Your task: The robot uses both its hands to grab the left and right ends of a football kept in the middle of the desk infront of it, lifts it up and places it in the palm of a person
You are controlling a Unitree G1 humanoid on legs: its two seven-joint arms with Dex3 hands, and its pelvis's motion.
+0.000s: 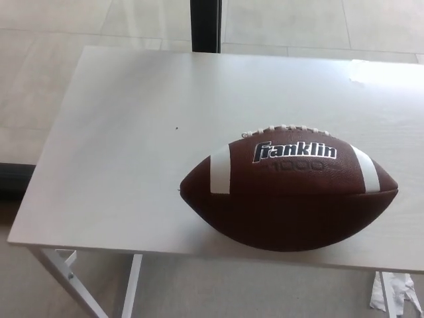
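Football lengthwise on white desk, untouched.

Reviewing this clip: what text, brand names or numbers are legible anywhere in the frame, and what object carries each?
"franklin": white brand lettering on the upper side of the brown football.
"1000": faint embossed number just beneath the brand name; dim, so the reading is uncertain.
No text shows on the white desk.

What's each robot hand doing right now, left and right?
Left robot hand: not in view.
Right robot hand: not in view.
The Franklin football lies untouched on the white desk.
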